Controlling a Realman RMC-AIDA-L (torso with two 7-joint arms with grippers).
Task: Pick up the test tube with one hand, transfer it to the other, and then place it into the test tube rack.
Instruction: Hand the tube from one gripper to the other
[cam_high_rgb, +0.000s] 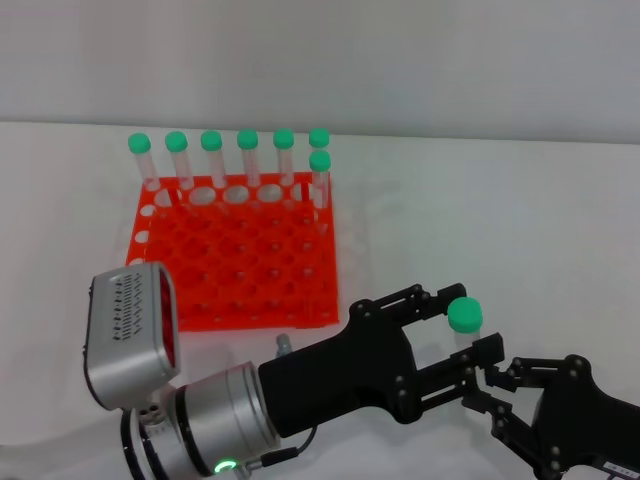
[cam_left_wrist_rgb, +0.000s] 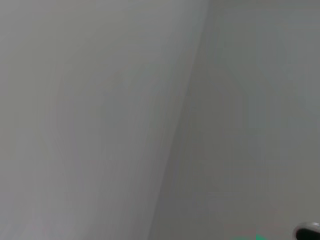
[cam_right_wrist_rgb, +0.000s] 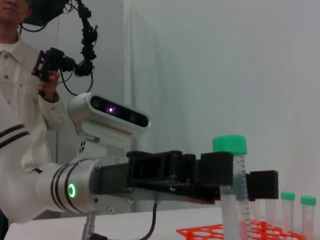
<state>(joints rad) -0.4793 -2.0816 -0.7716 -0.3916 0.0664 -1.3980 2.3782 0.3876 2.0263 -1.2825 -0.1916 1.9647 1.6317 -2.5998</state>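
Note:
The test tube (cam_high_rgb: 464, 316), clear with a green cap, stands upright in the air to the right of the front of the orange-red rack (cam_high_rgb: 235, 260). My left gripper (cam_high_rgb: 470, 325) reaches in from the left, and its black fingers (cam_high_rgb: 440, 298) stand on either side of the tube with gaps showing. My right gripper (cam_high_rgb: 492, 390) comes from the lower right and is shut on the tube's lower part, which is mostly hidden. The right wrist view shows the tube (cam_right_wrist_rgb: 234, 170) between the left gripper's pads (cam_right_wrist_rgb: 216, 169).
Several green-capped tubes (cam_high_rgb: 248, 150) stand in the rack's far row, one more at its far right corner (cam_high_rgb: 320, 170). The rack's edge and two tubes (cam_right_wrist_rgb: 295, 210) show in the right wrist view, with a person (cam_right_wrist_rgb: 20, 75) behind. The left wrist view shows mostly grey surface.

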